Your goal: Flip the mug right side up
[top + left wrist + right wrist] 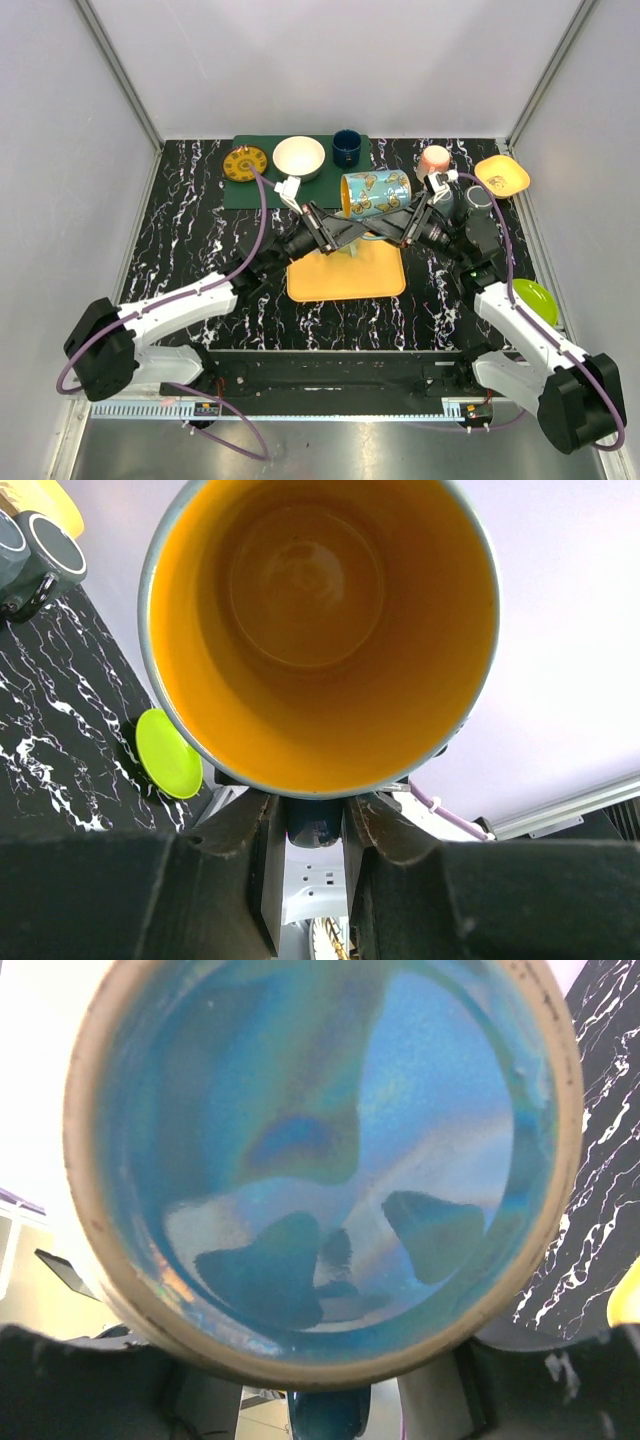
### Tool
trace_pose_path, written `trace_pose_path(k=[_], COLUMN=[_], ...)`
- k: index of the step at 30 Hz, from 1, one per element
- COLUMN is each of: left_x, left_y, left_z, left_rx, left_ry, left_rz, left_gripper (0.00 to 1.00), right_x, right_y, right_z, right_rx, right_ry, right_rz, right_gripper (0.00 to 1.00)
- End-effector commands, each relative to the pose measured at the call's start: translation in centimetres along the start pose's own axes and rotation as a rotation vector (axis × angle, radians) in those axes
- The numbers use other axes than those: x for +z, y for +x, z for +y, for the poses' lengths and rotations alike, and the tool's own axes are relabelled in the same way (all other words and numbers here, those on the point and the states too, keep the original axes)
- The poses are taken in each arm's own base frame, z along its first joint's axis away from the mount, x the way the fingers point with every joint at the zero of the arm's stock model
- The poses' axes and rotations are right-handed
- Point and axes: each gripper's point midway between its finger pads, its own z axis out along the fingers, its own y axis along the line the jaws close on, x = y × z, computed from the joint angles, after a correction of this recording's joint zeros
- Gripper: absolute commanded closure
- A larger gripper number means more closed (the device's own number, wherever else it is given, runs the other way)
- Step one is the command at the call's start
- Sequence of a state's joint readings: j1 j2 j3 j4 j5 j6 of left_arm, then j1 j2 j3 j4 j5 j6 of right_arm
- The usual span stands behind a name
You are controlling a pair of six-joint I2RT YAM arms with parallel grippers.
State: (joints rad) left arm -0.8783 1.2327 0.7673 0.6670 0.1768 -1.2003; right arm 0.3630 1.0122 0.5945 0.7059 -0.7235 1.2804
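Note:
The mug [376, 193] is light blue with yellow patterns and an orange inside. It lies on its side in the air above the yellow tray [345, 275], mouth to the left. My left gripper [345, 228] is shut on its dark blue handle [315, 825], and the left wrist view looks into the orange interior [320, 630]. My right gripper [402, 222] is at the mug's base. In the right wrist view the blue glazed base [320, 1160] fills the frame, and the handle [330, 1418] sits between the spread fingers with gaps on both sides.
A green mat [325, 188] at the back holds a yellow plate [245, 163], a white bowl [299, 157] and a dark blue cup [346, 148]. A pink cup [434, 158], an orange bowl [502, 176], a grey mug [478, 200] and a green plate [535, 298] stand on the right.

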Motion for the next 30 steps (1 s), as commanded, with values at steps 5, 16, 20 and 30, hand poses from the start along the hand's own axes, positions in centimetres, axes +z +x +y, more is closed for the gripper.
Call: trace_pose_path(k=[5,16,20,30], left_x=[-2.6,-3.5,-3.7,-4.2], left_y=[-0.4,0.0,0.2,-0.1], left_z=[-7.5,-8.4,-8.1,-7.3], left_rx=[0.058,0.034,0.030,0.044], left_ry=[0.256,0.307,0.305,0.295], left_rz=[0.002,0.031,0.041,0.013], left_gripper=[1.00,1.00,1.00,0.61], right_x=[-0.2,0.0,0.2,-0.9], right_y=[-1.0,-0.7,-0.4,-0.2], right_z=[4.0,5.2,5.3,5.2], right_rx=[-0.149,-0.168,-0.159,-0.279], right_ry=[-0.076,-0.125,-0.139,-0.030], right_rz=[-0.042,0.001,0.039,0.026], right_gripper=[0.40,0.71,0.94,1.00])
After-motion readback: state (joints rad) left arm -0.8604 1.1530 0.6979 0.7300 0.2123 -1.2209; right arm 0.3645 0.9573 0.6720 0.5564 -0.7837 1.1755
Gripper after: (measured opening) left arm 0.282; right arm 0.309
